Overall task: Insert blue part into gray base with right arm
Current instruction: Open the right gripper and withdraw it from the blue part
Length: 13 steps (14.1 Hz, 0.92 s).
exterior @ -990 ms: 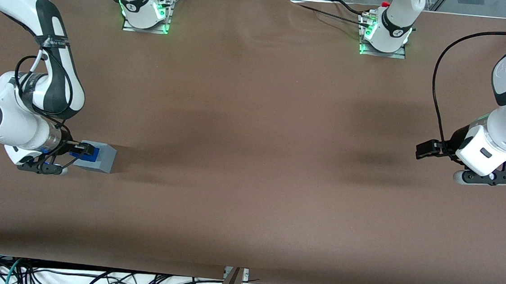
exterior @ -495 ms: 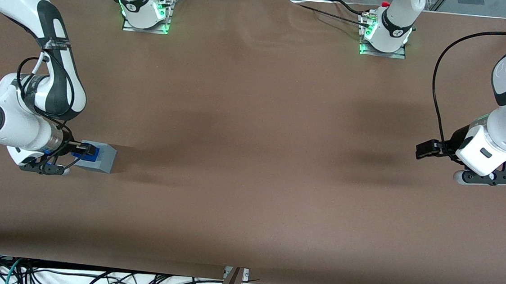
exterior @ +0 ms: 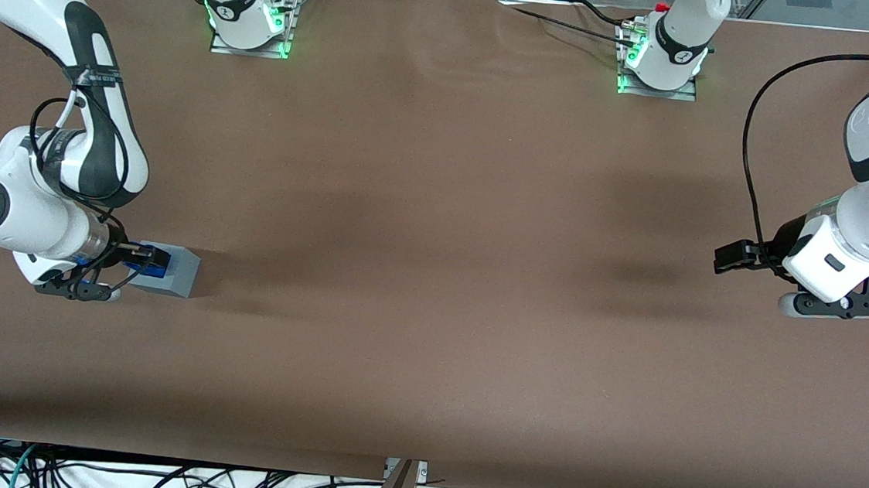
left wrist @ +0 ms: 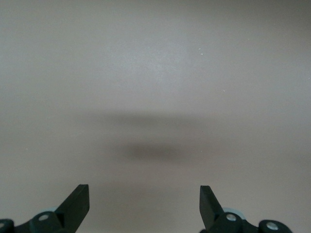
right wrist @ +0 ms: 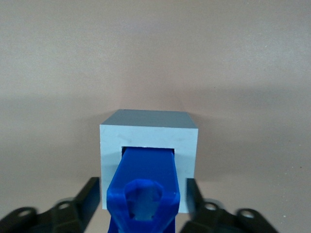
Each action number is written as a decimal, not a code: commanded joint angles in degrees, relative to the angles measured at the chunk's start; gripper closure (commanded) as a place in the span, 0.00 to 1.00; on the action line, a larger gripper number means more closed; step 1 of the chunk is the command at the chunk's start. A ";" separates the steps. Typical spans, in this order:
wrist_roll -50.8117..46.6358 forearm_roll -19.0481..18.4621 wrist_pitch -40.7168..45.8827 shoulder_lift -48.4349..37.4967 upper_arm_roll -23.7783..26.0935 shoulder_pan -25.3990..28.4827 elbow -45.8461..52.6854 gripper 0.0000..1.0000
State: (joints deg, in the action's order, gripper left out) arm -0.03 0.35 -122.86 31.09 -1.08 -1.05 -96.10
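Toward the working arm's end of the worktop (exterior: 432, 275), well in from the front edge, the gray base (exterior: 175, 272) stood on the brown surface with the blue part (exterior: 155, 261) lodged in its top. The gripper (exterior: 140, 256) of the right arm (exterior: 35, 197) hung directly over the cube, its black fingers (right wrist: 92, 196) opening on either side of the blue piece. From the wrist camera the part's leading end could be seen entering the square socket of the gray base (right wrist: 148, 145), while the blue part (right wrist: 143, 187) itself rose toward the lens with its hollowed upper end showing (the socket's rim was visible around the blue on three sides, so the fit looked fairly centred).

Over the preceding second the wrist had stayed almost still in the front view and the gripper had opened wider, while the blue part sat a little lower against the cube's top than before. The base itself had not moved on the worktop. That small change suggested the insertion was finished rather than under way: the part seemed seated in the socket and was being let go. Letting go fully seemed the likely remaining need; any tilt risked jamming the piece against the socket wall.
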 commanded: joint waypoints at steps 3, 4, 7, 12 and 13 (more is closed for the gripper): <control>1.61 0.88 1.21 -1.98 0.20 -0.18 1.09 0.01; 1.44 0.88 3.74 -3.30 0.37 -0.18 1.09 0.01; 1.00 0.88 12.52 -10.41 0.64 0.08 1.27 0.01; 1.61 0.36 27.73 -20.09 0.99 0.08 3.71 0.01; 1.52 0.70 29.50 -20.19 0.99 0.08 6.60 0.01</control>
State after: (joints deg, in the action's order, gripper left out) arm 0.54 0.36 -97.25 12.42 -0.35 -0.72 -92.64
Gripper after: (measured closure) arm 0.004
